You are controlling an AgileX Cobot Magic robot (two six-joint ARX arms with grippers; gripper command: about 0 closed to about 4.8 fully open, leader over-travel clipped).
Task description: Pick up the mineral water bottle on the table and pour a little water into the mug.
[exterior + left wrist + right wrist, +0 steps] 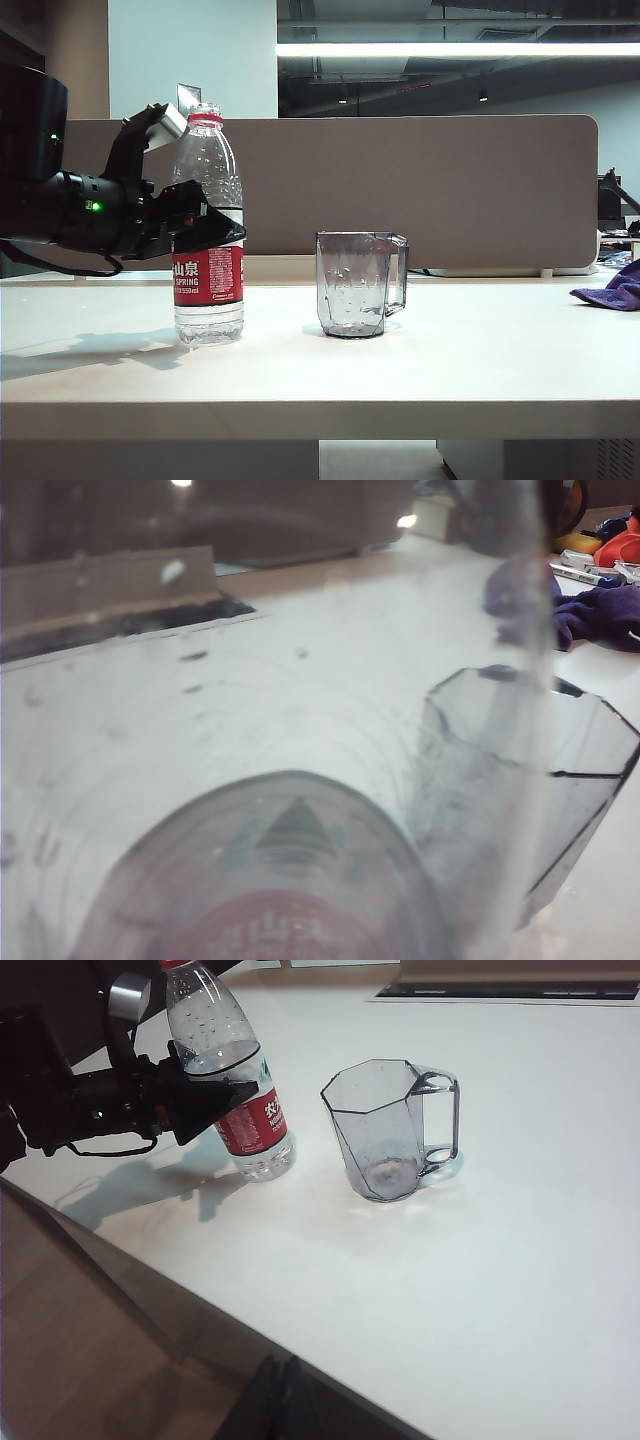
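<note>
A: Status on the mineral water bottle (208, 230)?

B: Seen upright on the table (320, 370), toward its left side, well back from the front edge. Cap is off. It is about half full of water (208, 320), so moderate weight low down is expected.

A: Grip?

B: The left gripper (200, 228) is wrapped around the mid-body just above the red label, jaws set either side of the bottle. Whether a firm pinch is made cannot be told. The base looks seated on the surface.

A: Handling risk?

B: Thin ribbed plastic is judged soft and slippery; an open neck will spill if it is squeezed hard. A hold at the ribs near the label is advised.

A: Mug?

B: The mug (358, 285) is placed just right of the bottle, apart from it, handle turned away. Looks light, easily knocked.

A: Right gripper?

B: Only the fingertips in view; taken as pressed together, held off the table.
</note>
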